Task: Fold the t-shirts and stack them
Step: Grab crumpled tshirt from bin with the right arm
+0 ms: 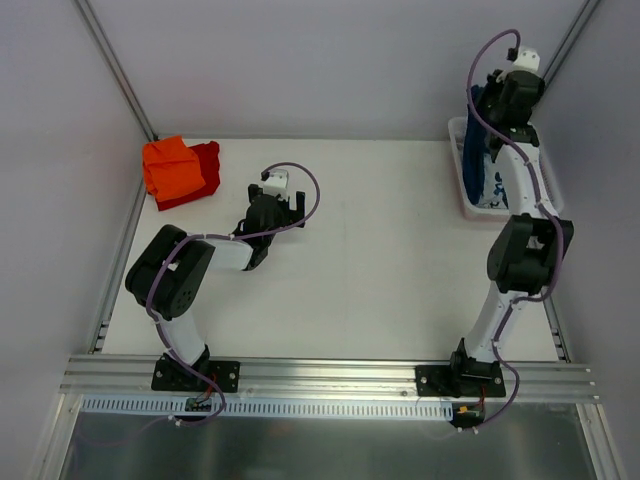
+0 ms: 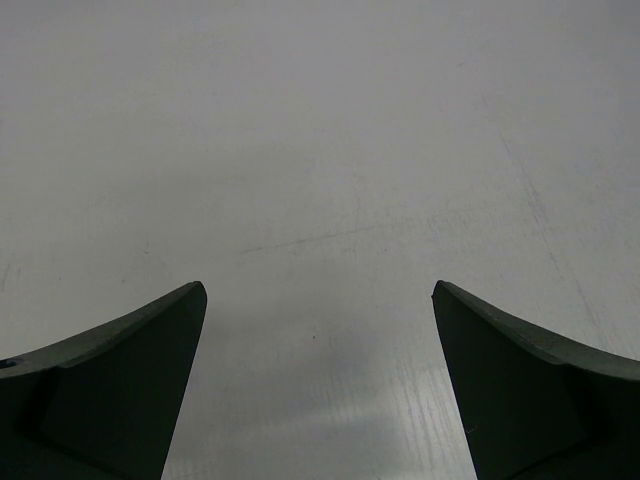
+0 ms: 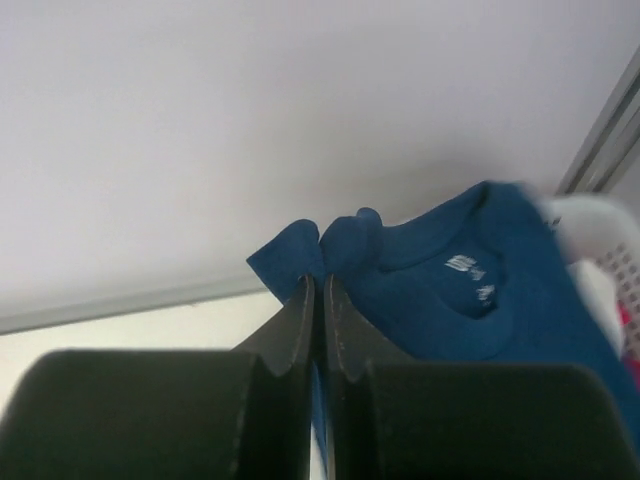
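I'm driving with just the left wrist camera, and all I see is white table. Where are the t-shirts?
Observer: An orange t-shirt lies on a red t-shirt in a pile at the far left corner of the table.
Operator: Is there a blue one too?
Observer: Yes. The right end effector is shut on a navy t-shirt, held up over the white basket at the far right.
Operator: Am I close to that pile?
Observer: The left end effector hovers to the right of the pile, apart from it.
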Robot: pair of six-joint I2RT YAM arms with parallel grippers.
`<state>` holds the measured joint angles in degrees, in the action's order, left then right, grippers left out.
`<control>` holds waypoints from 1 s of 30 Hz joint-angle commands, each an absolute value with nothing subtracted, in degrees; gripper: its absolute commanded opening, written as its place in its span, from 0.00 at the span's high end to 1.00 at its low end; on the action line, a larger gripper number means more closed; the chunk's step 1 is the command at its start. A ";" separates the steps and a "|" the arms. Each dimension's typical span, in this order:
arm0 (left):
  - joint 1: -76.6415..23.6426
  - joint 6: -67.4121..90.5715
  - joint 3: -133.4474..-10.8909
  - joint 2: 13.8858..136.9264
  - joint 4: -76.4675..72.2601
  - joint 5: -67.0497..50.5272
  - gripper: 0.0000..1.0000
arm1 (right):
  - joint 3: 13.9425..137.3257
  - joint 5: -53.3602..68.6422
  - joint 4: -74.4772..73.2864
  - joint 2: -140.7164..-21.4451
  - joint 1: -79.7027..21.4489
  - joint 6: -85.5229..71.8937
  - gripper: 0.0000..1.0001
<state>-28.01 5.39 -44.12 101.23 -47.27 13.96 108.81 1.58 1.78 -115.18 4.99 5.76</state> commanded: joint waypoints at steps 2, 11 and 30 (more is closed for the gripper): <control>-27.42 6.24 -45.35 99.58 -48.60 14.41 0.02 | 107.58 1.41 1.85 -99.79 2.55 8.78 1.00; -27.51 6.33 -45.53 99.67 -48.51 14.59 0.02 | 103.71 -3.69 0.53 -80.88 -3.86 9.75 1.00; -27.51 5.89 -47.81 100.63 -45.70 13.80 0.02 | 109.86 8.08 -15.46 -66.00 -12.92 2.90 0.61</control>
